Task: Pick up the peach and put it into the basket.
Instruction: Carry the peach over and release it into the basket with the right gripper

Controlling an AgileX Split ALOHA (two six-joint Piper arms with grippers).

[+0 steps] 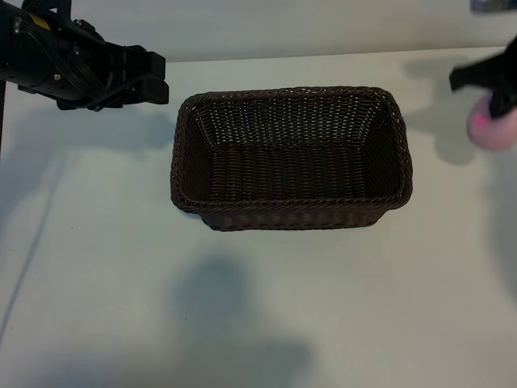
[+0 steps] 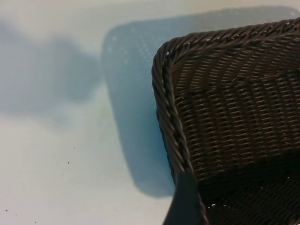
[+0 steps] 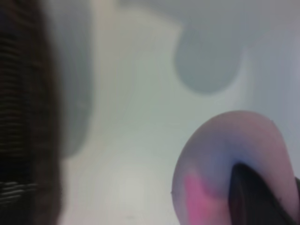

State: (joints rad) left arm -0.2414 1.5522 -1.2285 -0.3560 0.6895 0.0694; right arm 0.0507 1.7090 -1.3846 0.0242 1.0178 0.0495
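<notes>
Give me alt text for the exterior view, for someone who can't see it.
Seen from above, the right gripper at the right edge holds a pale-pink peach above the white table, beside an empty dark-brown wicker basket at centre. The left gripper sits idle at the upper left, just outside the basket's corner.

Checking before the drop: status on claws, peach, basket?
Right claw shut on peach, clear of the table, right of basket. Left claw shut, parked by basket's far left corner. Basket empty, nothing between.
</notes>
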